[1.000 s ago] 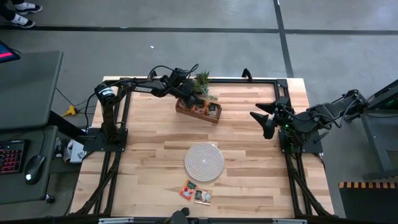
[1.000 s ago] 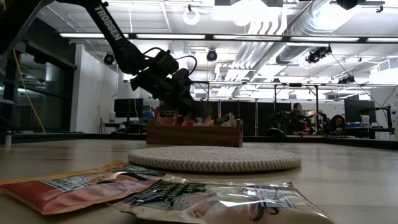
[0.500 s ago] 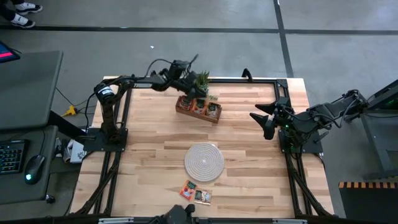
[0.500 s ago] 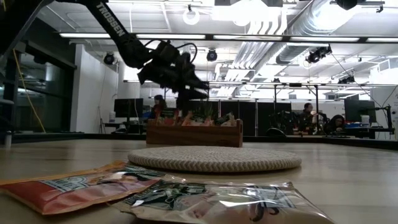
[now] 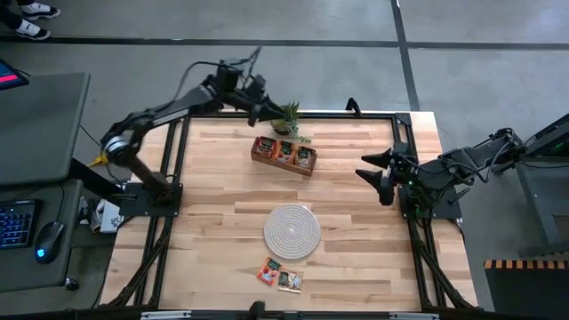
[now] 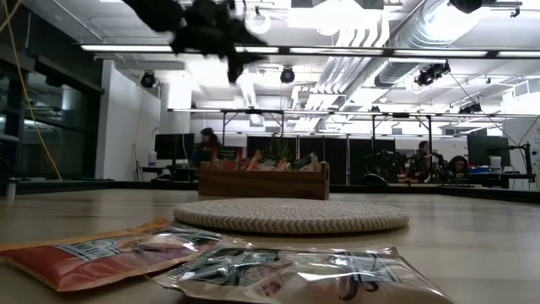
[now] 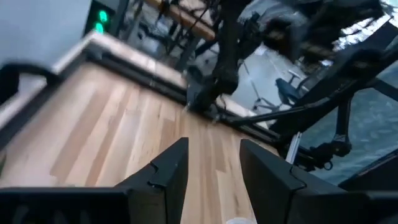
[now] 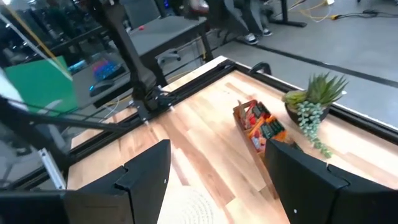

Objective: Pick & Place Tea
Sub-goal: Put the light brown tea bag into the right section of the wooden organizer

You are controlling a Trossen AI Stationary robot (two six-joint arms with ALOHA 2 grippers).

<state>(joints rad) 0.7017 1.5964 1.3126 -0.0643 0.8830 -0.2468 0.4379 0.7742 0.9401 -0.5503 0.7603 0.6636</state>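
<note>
Two tea packets (image 5: 279, 276) lie near the mat (image 5: 292, 231); one tray (image 5: 284, 155) holds more. Left gripper (image 5: 255, 100) and right gripper (image 5: 372, 169): both spread, empty.

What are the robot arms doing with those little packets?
Right now neither arm holds anything. The left gripper is raised near the plant, above the wooden tray that has tea packets in it, fingers open and empty. Two more tea packets lie near the round mat. The right gripper waits, open, at the table's side.

Bright overhead strip lights — left wrist view motion-blurred.
</note>
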